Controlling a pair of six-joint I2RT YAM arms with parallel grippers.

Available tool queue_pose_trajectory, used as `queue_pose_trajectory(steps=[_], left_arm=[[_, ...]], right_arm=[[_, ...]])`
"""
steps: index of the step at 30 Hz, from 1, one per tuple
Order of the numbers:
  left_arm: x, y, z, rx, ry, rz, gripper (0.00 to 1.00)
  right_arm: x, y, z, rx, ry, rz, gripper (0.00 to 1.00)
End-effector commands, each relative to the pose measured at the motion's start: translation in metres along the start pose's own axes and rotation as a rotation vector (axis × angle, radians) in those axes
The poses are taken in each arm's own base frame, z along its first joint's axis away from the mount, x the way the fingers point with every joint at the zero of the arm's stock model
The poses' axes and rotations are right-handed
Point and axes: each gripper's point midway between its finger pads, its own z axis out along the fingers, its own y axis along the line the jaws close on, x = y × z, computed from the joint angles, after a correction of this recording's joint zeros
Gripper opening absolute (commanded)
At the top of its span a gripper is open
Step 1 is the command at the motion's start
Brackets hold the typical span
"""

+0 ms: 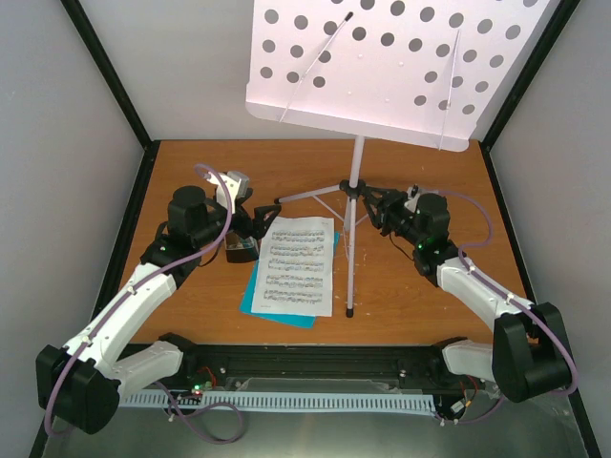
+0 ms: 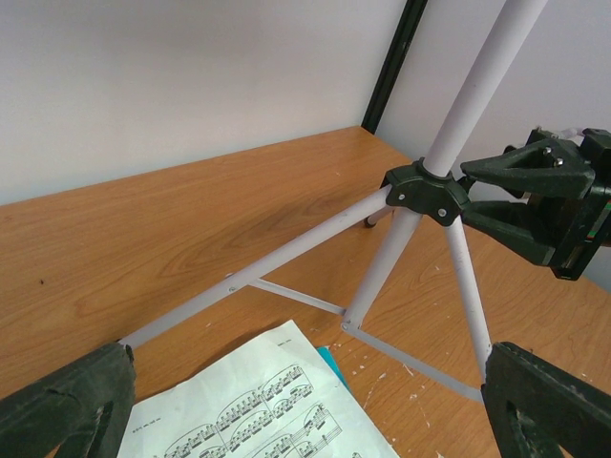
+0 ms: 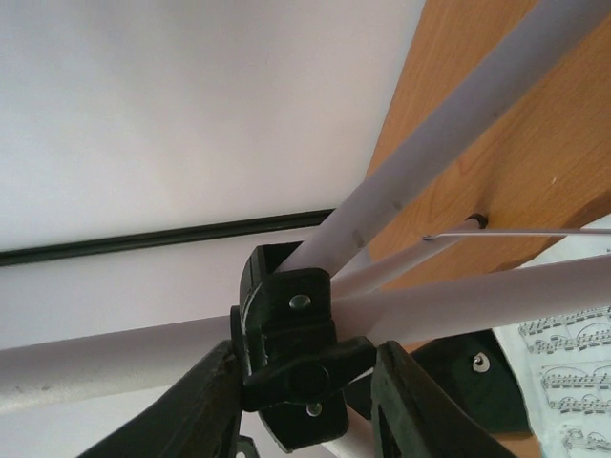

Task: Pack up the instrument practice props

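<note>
The silver tripod music stand [image 1: 355,224] stands mid-table, its white perforated desk [image 1: 382,67] high at the back. My right gripper [image 1: 375,206] is at the black tripod hub [image 2: 427,192]. In the right wrist view the gripper [image 3: 305,370] is closing on the hub's black wing knob [image 3: 307,374]. White sheet music [image 1: 296,265] lies on a teal folder [image 1: 250,301] left of the stand's front leg. A small black metronome [image 1: 241,251] stands left of the sheets. My left gripper [image 1: 258,220] is open and empty, above the sheets' top edge [image 2: 258,401].
Three thin tripod legs [image 2: 248,280] with cross braces spread low over the wooden table [image 1: 420,305]. Grey walls with black frame posts [image 1: 115,76] close in the left, right and back. A black rail with a cable strip [image 1: 315,382] runs along the near edge.
</note>
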Motion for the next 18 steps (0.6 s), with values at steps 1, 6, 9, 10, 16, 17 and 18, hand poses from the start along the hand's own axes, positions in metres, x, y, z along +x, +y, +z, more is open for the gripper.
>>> queue_pose_trajectory(steps=[1, 6, 9, 10, 16, 17, 18], left_arm=[[-0.0125, -0.0044, -0.0046, 0.019, -0.042, 0.042, 1.00], [-0.0123, -0.0045, -0.0045, 0.019, -0.041, 0.042, 0.99], [-0.0123, -0.0046, -0.0044, 0.019, -0.040, 0.042, 1.00], [-0.0124, -0.0048, -0.0045, 0.020, -0.041, 0.042, 0.99], [-0.0124, -0.0046, -0.0042, 0.020, -0.040, 0.042, 0.99], [-0.0122, -0.0046, -0.0044, 0.021, -0.040, 0.041, 0.99], [-0.0121, -0.0048, -0.0042, 0.021, -0.039, 0.041, 0.99]], right_arm=[[-0.0004, 0.0114, 0.0038, -0.020, -0.002, -0.003, 0.30], [0.0001, 0.0079, 0.0039, -0.016, 0.001, 0.001, 0.11], [0.0005, 0.0059, 0.0030, -0.021, 0.001, 0.002, 0.03], [0.0003, 0.0054, 0.0028, -0.023, 0.000, 0.004, 0.03], [-0.0008, 0.0025, 0.0012, -0.036, -0.011, 0.001, 0.28], [-0.0013, 0.0023, 0.0014, -0.038, -0.013, -0.005, 0.32], [-0.0017, 0.0026, 0.0021, -0.041, -0.014, -0.013, 0.35]])
